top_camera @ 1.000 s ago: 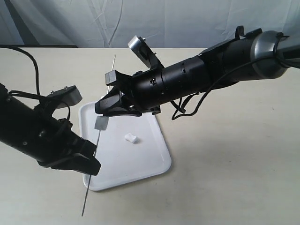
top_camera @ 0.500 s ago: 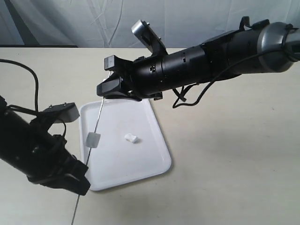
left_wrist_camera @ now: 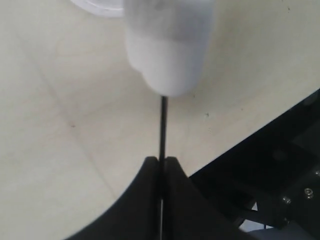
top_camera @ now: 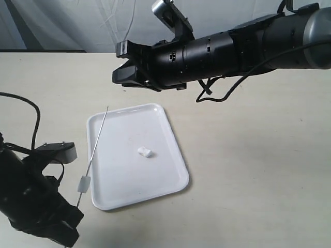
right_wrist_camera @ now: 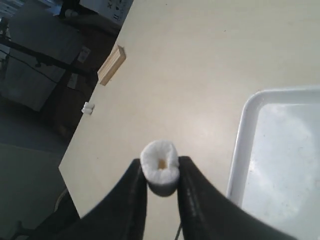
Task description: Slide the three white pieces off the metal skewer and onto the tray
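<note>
My left gripper [top_camera: 74,213] is shut on the lower end of the metal skewer [top_camera: 95,142], which slants up over the tray's left rim. One white piece [top_camera: 84,183] is threaded on the skewer just above the fingers; it fills the left wrist view [left_wrist_camera: 167,45] above the rod [left_wrist_camera: 163,120] and gripper [left_wrist_camera: 161,161]. My right gripper [top_camera: 122,76] hangs high behind the tray, shut on a second white piece [right_wrist_camera: 160,165] with a hole through its middle. A third white piece [top_camera: 145,152] lies on the tray [top_camera: 155,124].
The tray's rim [right_wrist_camera: 240,150] shows beside my right fingers, with beige table [top_camera: 248,170] all round. The table's far edge runs behind the right arm, with a curtain beyond. A black cable trails from the left arm.
My right gripper has risen and pulled back, drawing one white piece off the skewer's tip. My left arm has drawn the skewer down toward the front left, with one piece still threaded on it.
</note>
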{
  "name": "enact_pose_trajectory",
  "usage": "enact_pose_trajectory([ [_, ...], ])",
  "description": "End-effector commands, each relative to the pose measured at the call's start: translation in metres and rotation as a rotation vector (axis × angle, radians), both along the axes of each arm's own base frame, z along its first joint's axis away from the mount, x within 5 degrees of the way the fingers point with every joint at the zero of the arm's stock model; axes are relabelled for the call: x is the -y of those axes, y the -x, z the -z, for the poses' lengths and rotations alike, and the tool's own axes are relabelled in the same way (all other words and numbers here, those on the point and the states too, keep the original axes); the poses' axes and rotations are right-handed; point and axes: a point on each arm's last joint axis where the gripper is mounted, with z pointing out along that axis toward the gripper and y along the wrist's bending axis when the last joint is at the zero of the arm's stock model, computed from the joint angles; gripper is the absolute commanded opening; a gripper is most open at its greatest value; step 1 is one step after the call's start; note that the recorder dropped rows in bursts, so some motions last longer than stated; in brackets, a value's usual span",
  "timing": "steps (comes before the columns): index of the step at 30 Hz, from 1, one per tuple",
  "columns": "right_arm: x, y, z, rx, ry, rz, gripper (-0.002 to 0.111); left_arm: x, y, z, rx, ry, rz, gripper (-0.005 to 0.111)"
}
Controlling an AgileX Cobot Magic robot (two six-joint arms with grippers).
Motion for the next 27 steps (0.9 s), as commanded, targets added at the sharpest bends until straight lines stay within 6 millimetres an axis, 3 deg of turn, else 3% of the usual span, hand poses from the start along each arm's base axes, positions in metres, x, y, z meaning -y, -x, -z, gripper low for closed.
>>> enact_pose_trajectory([
  [1, 0.002, 0.000, -0.005, 0.032, 0.018, -0.007, 0.021, -0.002, 0.000, 0.001, 0.004, -0.009, -0.007, 0.000],
  [6, 0.006, 0.004, 0.016, -0.012, 0.143, -0.048, 0.021, -0.003, -0.003, 0.001, 0.010, -0.039, -0.031, 0.000],
  [17, 0.014, 0.018, 0.084, -0.202, 0.259, -0.067, 0.021, 0.006, -0.023, -0.032, 0.018, -0.011, 0.014, 0.000],
  [21, 0.015, 0.018, 0.090, -0.212, 0.271, -0.072, 0.023, 0.006, -0.025, -0.033, 0.024, -0.018, 0.014, 0.000],
  [27, 0.014, 0.019, 0.089, -0.217, 0.266, -0.080, 0.036, 0.007, -0.032, -0.019, -0.019, -0.049, 0.042, 0.000],
])
